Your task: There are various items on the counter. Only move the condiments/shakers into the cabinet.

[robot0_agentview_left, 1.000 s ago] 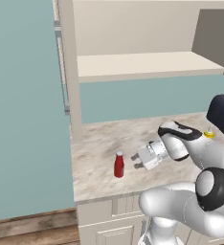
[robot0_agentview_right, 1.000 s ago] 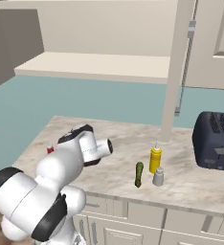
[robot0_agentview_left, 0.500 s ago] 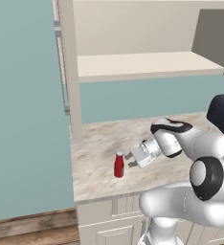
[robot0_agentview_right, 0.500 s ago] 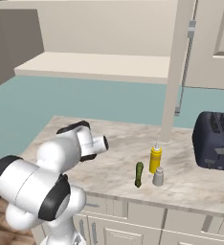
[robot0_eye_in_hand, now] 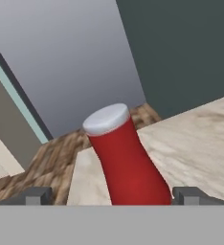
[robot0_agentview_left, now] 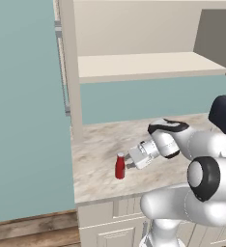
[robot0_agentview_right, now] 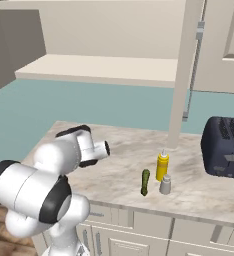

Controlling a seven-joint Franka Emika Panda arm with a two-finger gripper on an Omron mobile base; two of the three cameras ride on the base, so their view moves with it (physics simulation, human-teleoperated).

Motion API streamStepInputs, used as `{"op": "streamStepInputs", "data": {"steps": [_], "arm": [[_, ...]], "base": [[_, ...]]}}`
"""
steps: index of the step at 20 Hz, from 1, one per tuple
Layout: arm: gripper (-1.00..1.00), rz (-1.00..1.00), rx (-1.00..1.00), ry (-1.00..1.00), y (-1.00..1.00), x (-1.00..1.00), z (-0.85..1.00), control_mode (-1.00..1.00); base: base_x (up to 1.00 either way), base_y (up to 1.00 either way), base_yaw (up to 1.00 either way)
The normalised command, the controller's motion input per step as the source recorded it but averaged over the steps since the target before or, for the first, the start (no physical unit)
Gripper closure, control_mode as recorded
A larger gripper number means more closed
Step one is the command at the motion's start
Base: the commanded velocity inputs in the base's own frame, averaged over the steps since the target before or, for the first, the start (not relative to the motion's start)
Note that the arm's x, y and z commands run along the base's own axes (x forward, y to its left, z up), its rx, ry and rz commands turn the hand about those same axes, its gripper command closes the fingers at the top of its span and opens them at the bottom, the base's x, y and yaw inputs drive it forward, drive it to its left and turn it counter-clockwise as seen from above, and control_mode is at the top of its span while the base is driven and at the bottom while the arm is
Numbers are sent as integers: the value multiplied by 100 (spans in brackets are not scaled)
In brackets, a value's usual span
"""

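Observation:
The small red bottle point(robot0_agentview_left: 120, 166) with a white cap stands upright near the counter's point(robot0_agentview_left: 98, 140) left front edge. My gripper point(robot0_agentview_left: 130, 162) reaches in from its right, low over the stone, jaws open. In the hand view the red bottle point(robot0_eye_in_hand: 126, 162) stands close between the two fingertips point(robot0_eye_in_hand: 36, 196), and the gripper point(robot0_eye_in_hand: 113, 196) is not closed on it. The yellow squeeze bottle point(robot0_agentview_right: 162, 166), grey shaker point(robot0_agentview_right: 165, 184) and dark green vegetable point(robot0_agentview_right: 145, 181) stand together further right. The cabinet's cream shelf point(robot0_agentview_left: 144, 67) hangs above the counter.
A dark toaster point(robot0_agentview_right: 226, 147) sits at the counter's right end. The cabinet's tall side post point(robot0_agentview_left: 69, 72) rises at the counter's left back, another post point(robot0_agentview_right: 181, 75) comes down behind the yellow bottle, and an open door point(robot0_agentview_left: 216, 34) stands at upper right.
My arm has stretched left across the counter, bringing the open gripper up to the red bottle. Bottle and other items have stayed in place.

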Motion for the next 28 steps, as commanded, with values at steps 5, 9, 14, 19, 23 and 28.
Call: {"op": "streamStepInputs", "data": {"steps": [5,9,14,19,23,28], "arm": [[-100,0,0,0,10,1,0,-100],[-100,0,0,0,0,2,0,-100],[-100,0,0,0,0,11,0,-100],[-100,0,0,0,0,14,0,-100],[-100,0,0,0,0,6,0,-100],[-100,0,0,0,8,0,0,-100]], "base": [[0,0,0],[0,0,0],[0,0,0],[0,0,0],[0,0,0],[0,0,0]]}}
